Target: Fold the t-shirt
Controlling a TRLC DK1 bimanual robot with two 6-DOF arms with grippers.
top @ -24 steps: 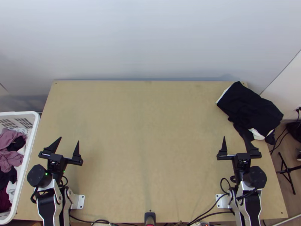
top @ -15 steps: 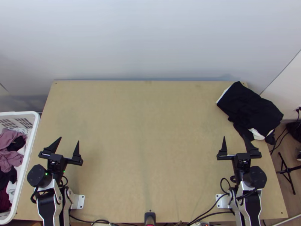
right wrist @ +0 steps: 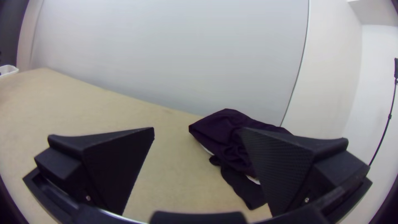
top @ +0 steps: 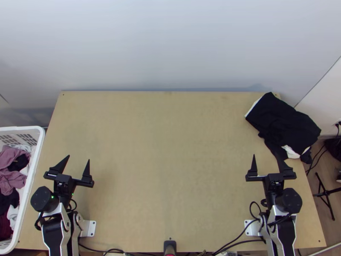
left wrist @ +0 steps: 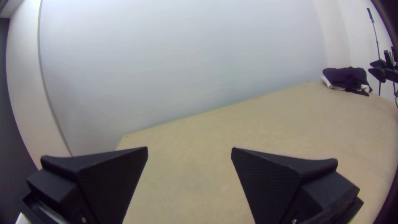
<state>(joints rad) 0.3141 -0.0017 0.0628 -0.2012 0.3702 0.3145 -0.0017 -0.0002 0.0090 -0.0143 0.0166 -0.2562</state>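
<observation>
The black garment (top: 284, 121), perhaps the t-shirt, lies loosely folded and rumpled at the table's far right corner, part of it reaching past the right edge; white cloth (top: 291, 152) peeks out from under its near side; whether this is one shirt or a small pile, I cannot tell. It should handle light and limp, with thin fabric that creases and slides easily and nothing fragile in it; a pinch at the left corner or along the near hem looks best, though the layers could come up together or the bundle could slip off the edge.

The right gripper (top: 265, 155) is on the near side of the garment and a little left of it, short of contact, its two fingers spread wide with nothing between them; the left gripper (top: 78, 158), near the table's left side, is just as widely parted and empty, well apart from the garment.

Beside the left edge stands a white laundry basket (top: 37, 164) with a mauve garment (top: 8, 170) and other clothes in it; the t-shirt could equally be among those; no folding seems under way on the wooden table (top: 166, 149).
</observation>
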